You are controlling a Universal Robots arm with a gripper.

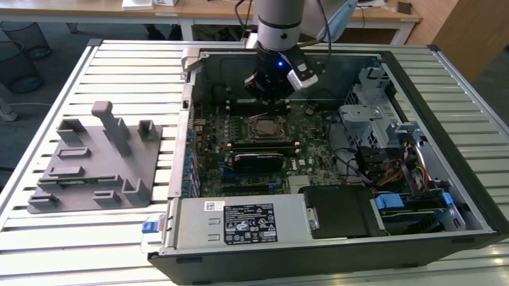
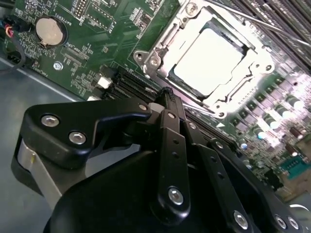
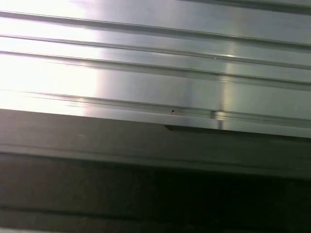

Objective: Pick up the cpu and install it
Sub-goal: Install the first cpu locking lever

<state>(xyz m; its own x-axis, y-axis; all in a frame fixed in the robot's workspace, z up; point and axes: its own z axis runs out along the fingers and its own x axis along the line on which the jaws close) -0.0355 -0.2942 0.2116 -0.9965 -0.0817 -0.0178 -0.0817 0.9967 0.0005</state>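
The flat silvery-grey square cpu (image 2: 208,63) sits seated in its socket; my fingers are shut.

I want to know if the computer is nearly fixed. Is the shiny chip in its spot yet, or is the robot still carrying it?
The cpu already lies inside the socket frame on the motherboard, so that part looks done. The claw hovers just above the socket and seems to carry nothing. The grey holder tray on the table holds a green memory stick. Whether the socket is latched shut cannot be told.
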